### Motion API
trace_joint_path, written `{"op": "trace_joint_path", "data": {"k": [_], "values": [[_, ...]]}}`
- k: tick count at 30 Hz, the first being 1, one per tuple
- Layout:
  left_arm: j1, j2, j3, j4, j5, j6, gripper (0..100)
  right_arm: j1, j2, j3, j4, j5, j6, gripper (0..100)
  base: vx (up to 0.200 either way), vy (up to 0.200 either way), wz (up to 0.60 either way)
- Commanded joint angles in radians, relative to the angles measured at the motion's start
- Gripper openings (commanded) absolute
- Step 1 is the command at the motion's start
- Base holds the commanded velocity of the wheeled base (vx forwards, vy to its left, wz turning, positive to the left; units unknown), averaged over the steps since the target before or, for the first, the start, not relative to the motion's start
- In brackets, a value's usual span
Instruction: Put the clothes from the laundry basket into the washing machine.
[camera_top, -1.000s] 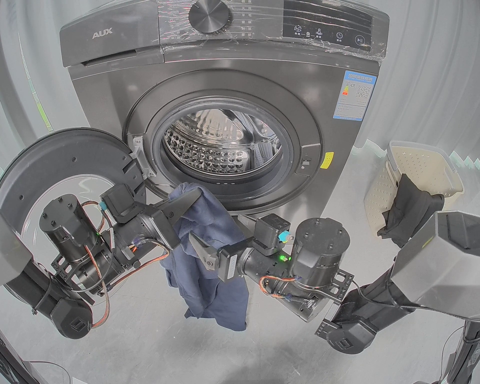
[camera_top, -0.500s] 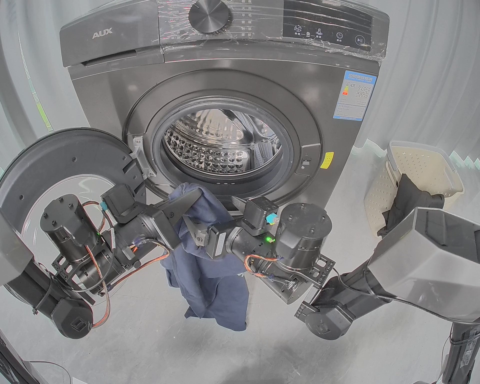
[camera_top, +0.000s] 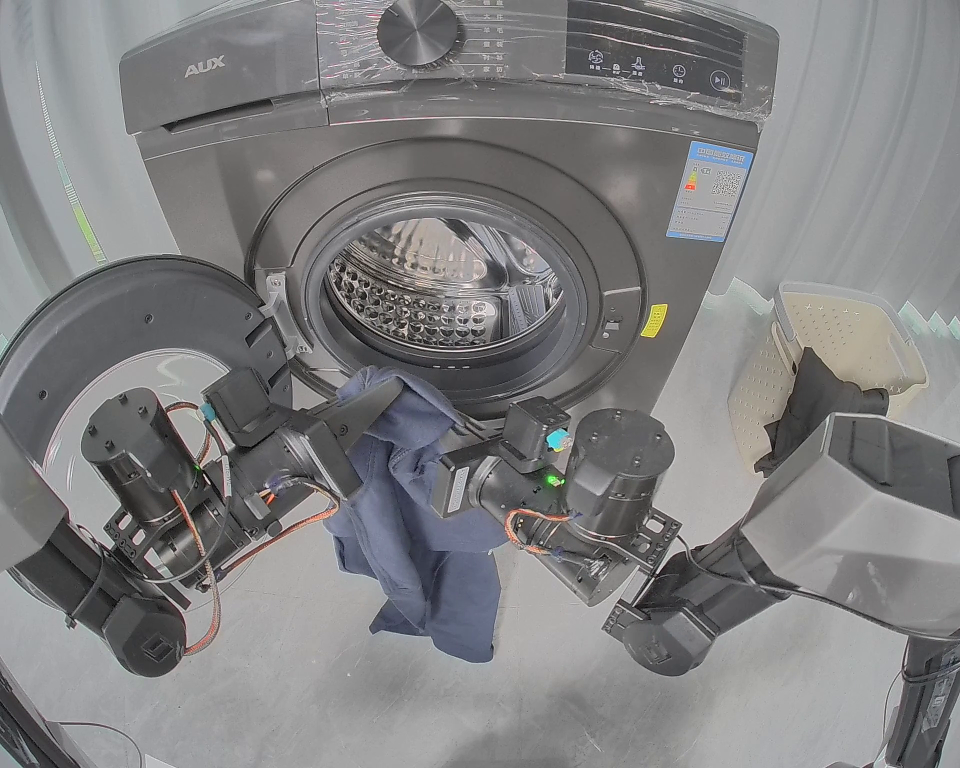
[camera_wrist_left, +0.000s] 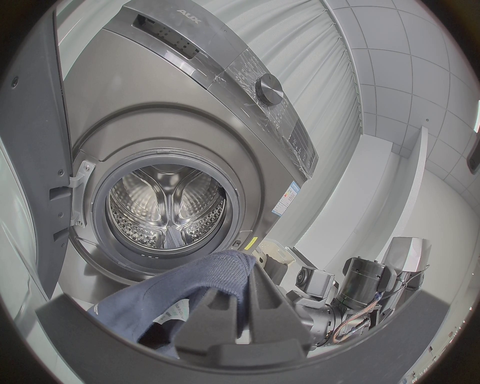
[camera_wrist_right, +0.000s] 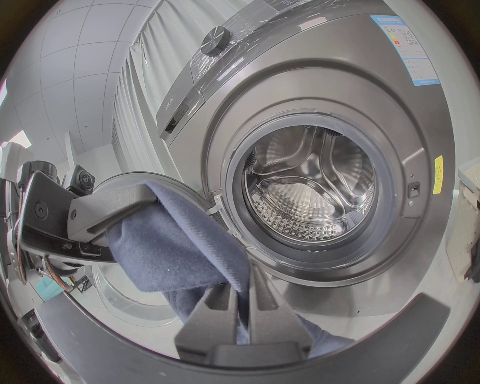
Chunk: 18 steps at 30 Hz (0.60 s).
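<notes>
The left gripper (camera_top: 385, 395) and right gripper (camera_wrist_right: 243, 295) both pinch the top of the navy garment (camera_top: 420, 520) - likely to bunch it for feeding into the open drum (camera_top: 445, 285) - which hangs just below the door opening, long axis vertical, hem pointing at the floor (camera_top: 300, 690).

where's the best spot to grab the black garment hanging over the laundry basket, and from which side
Probably pinch the bunched ridge of the black garment where it crests the rim of the laundry basket, coming from above. There the cloth stands raised and thick; lower down it hangs flat against the basket wall.
</notes>
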Motion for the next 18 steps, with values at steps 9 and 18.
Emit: {"op": "trace_joint_path", "data": {"k": [9, 18], "values": [[0.008, 0.033, -0.002, -0.001, 0.000, 0.002, 0, -0.029, -0.135, 0.186, -0.003, 0.032, -0.023, 0, 0.000, 0.000, 0.00], [0.008, 0.019, -0.005, -0.001, 0.002, 0.002, 0, -0.023, -0.126, 0.222, -0.006, 0.055, -0.031, 100, 0.000, 0.000, 0.00]]}}
